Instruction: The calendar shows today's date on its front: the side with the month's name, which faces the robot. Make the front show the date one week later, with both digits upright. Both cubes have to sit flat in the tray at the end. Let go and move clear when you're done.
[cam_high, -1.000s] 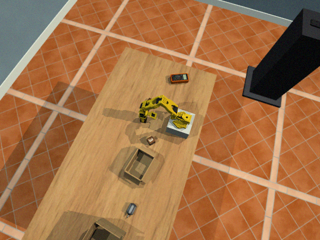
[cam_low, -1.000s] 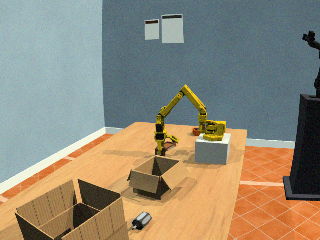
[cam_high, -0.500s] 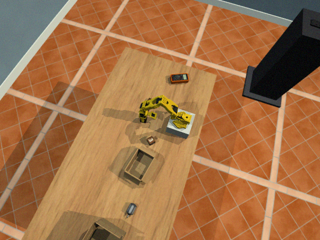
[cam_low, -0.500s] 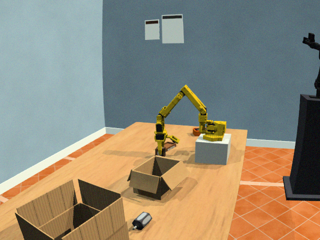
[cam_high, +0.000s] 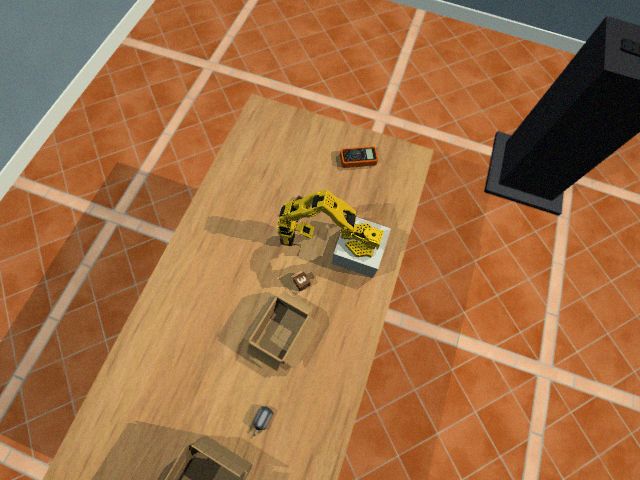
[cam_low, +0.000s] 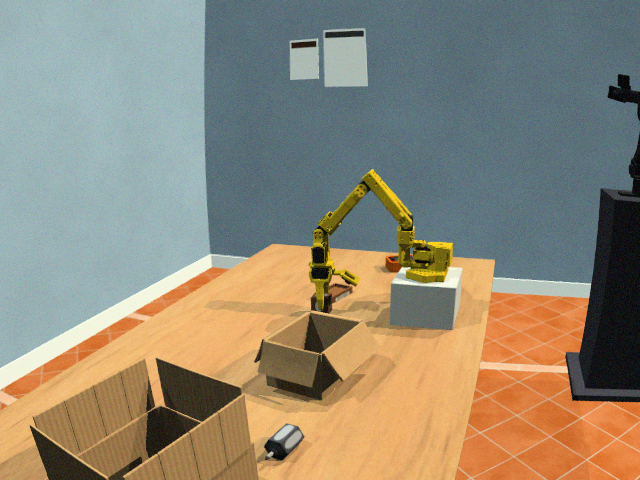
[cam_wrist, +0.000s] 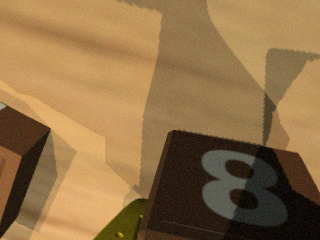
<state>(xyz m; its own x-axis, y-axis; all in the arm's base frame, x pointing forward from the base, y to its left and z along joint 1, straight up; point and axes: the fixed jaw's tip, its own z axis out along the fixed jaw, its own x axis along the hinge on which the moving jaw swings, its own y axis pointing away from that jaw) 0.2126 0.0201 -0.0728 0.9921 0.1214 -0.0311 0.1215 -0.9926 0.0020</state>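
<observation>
Cube (cam_wrist: 235, 190), dark brown with a pale 8 on its visible face, fills the near right of the wrist view, clamped in the narrowly parted gripper (cam_low: 324, 304) just above the table (cam_high: 217, 268). Part of the other cube shows at near left in the wrist view, beside the cube. In the top view a second cube (cam_high: 302, 280), showing a 3, lies apart on the table, between the arm (cam_high: 330, 206) and an open box (cam_high: 279, 330). A meter (cam_high: 358, 155) lies farther off.
</observation>
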